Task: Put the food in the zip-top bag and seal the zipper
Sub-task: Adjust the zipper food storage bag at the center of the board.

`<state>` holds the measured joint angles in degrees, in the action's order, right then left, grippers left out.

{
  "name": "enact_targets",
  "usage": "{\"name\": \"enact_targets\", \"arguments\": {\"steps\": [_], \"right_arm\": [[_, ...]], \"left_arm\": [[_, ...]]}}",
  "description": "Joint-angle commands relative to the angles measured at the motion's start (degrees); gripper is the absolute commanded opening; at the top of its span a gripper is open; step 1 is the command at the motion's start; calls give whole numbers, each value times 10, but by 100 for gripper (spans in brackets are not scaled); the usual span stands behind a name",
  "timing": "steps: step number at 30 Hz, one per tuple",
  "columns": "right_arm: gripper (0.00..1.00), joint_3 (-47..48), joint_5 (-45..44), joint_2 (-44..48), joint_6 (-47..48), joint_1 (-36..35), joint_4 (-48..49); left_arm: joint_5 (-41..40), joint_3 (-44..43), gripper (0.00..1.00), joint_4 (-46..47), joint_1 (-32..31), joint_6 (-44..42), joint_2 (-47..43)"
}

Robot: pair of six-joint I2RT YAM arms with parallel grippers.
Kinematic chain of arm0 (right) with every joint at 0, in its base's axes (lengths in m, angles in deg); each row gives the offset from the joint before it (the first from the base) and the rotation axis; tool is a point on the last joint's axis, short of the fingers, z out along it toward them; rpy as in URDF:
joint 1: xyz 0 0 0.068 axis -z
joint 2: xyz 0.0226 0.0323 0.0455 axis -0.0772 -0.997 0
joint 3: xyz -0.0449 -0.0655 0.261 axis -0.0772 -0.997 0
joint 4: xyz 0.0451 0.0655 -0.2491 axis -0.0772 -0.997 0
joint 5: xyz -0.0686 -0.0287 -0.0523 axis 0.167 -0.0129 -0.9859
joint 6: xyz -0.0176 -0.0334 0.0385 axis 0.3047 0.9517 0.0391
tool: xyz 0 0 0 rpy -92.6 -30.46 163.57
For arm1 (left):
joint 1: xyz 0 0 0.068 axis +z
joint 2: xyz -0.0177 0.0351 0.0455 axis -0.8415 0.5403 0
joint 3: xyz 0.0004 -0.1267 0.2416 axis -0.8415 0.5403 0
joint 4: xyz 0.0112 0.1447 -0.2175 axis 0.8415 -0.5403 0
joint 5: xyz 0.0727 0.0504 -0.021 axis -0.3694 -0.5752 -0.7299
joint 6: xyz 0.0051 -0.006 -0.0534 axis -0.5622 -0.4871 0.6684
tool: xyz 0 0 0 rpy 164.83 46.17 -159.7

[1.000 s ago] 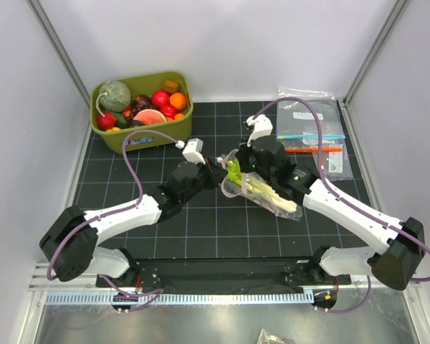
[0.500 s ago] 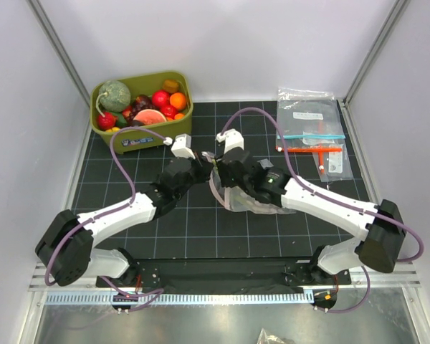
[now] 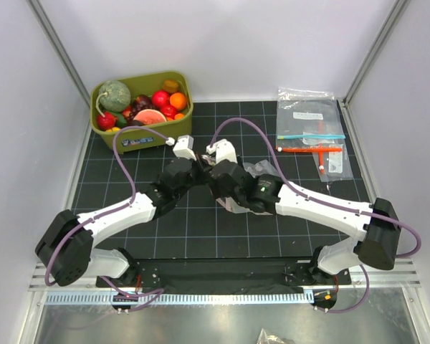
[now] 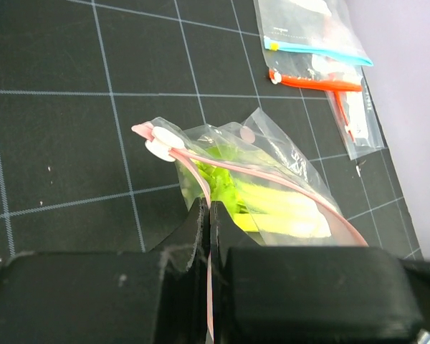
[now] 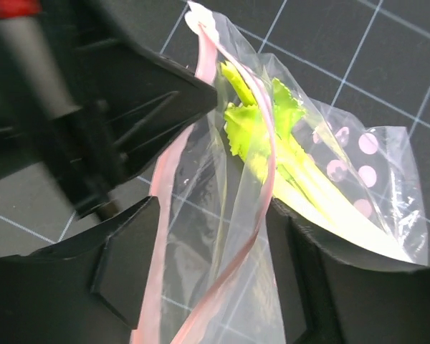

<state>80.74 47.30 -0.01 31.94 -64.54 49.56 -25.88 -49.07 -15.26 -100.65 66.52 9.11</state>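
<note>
A black table (image 3: pixel 201 229) with a white grid sits between pale grey walls (image 3: pixel 236 43) and metal corner posts. At the back left, a smooth olive bin (image 3: pixel 165 132) holds glossy toy fruit (image 3: pixel 152 107); at the back right lie flat clear bags (image 3: pixel 312 129) with blue and orange strips.

The zip-top bag (image 4: pixel 290 161), thin, crinkly and see-through, lies mid-table between both arms. A green-and-white celery bunch is inside it. Its pink zipper (image 4: pixel 272 173) runs along the mouth as a narrow band. The left fingers (image 4: pixel 190 240) are pressed together on that strip. The right fingers (image 5: pixel 125 265) stand apart, one on each side of the bag's mouth.
</note>
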Motion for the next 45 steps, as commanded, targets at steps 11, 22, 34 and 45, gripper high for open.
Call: {"name": "enact_targets", "arguments": {"steps": [11, 22, 34, 45], "right_arm": [[45, 51, -147, 4, 3, -41, -38], [10, 70, -131, -19, -7, -40, -58], [1, -19, -75, 45, -26, 63, 31], [1, -62, -16, 78, -31, 87, 87]], "left_arm": [[1, -24, 0, -5, 2, -17, -30], [-13, -28, 1, -24, 2, -26, -39], [-103, -105, 93, -215, 15, -58, -81], [-76, -256, 100, -296, 168, 20, -28]]}}
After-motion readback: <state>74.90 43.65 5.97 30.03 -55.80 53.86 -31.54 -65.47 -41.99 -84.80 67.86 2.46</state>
